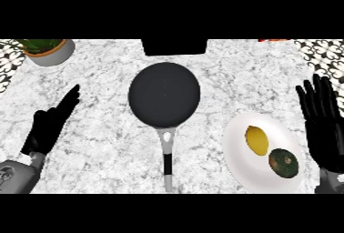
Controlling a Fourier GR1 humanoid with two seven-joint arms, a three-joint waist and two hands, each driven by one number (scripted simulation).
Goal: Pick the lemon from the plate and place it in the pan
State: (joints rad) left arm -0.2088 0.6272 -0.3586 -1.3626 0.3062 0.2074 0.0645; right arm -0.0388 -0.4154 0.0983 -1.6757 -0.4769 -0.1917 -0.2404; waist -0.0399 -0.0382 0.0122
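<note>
Both open and straight-fingered, left robot hand [46,129] and right robot hand [326,129] hold nothing. Lemon [256,139] sits on plate [236,154]; pan [164,94] empty. Task not started.

One pan [164,94] lies on one marbled surface [101,113]. Right of the pan: one plate [238,136], carrying one lemon [256,139] and one dark green fruit [283,163]. Left of the pan, farther back: one potted plant [48,50]. Two robot hands: left robot hand [46,129], right robot hand [324,127].
</note>
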